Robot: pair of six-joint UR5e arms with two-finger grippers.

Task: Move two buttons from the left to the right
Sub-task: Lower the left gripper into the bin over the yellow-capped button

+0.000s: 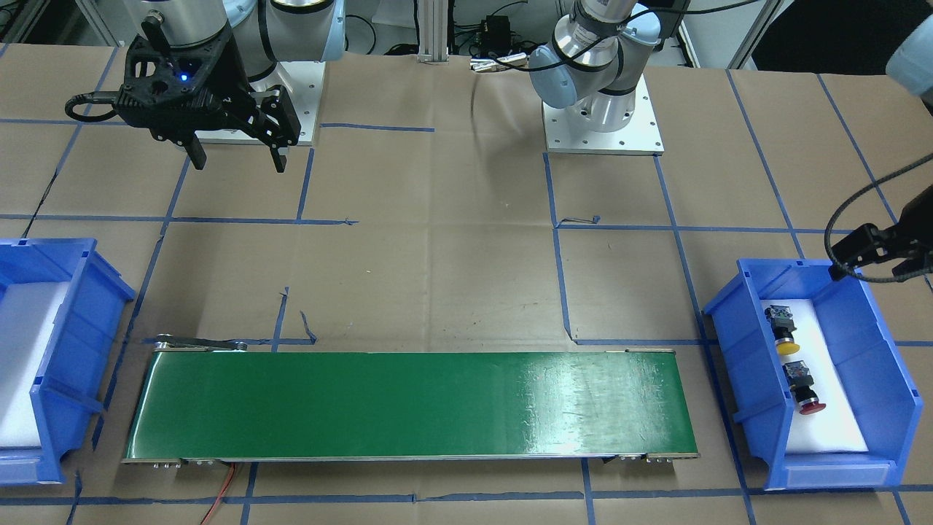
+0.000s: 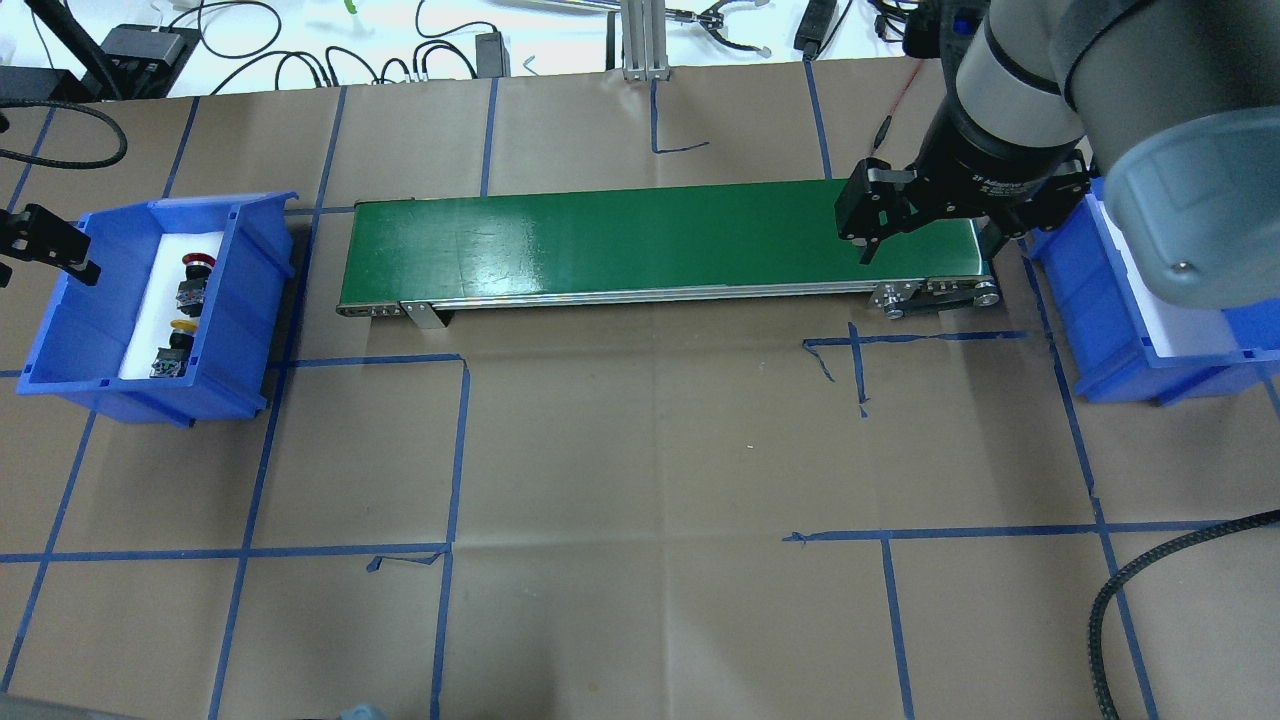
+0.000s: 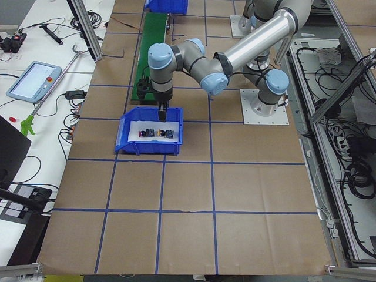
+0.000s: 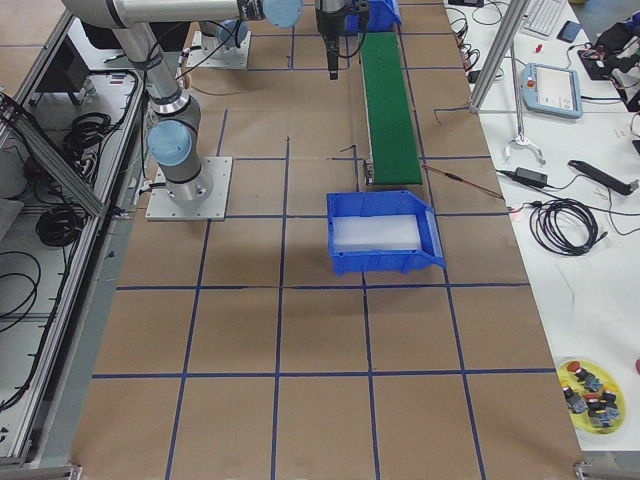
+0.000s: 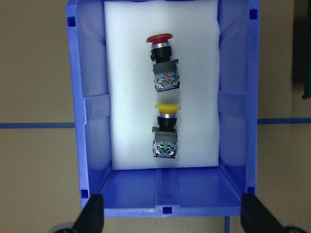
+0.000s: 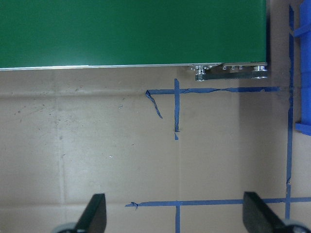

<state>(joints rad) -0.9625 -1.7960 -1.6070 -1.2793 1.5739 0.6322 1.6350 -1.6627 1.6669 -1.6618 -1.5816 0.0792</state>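
Left wrist-mounted view: the two buttons lie on their sides, end to end but apart, on the white foam pad (image 5: 127, 73) lining the blue bin (image 5: 92, 121) at the robot's left end of the surface (image 1: 452, 255). The red button (image 5: 163, 63) is the farther one from the robot and the yellow button (image 5: 165, 132) the nearer, both caps pointing away from the robot. The left hand (image 5: 173, 214) hangs above the bin's near wall, its fingers spread wide and holding nothing, with neither button touched. Across the surface, the right hand (image 1: 238, 157) waits in the air by the robot's right end of the green conveyor belt (image 1: 408, 405), its fingers likewise spread and holding nothing, near the second blue bin (image 1: 62, 343), which shows a white liner. By the look of it the task is at its very start, in the approach for the first pick, with nothing yet carried toward the right. The next move would seem to call for the left hand to travel forward over a chosen button, likely the yellow one since it lies closer, and come down between the bin's walls with its fingers either side of the blocky body. From there the belt appears to be the intended route toward the right hand, though which way it runs cannot be told from here.
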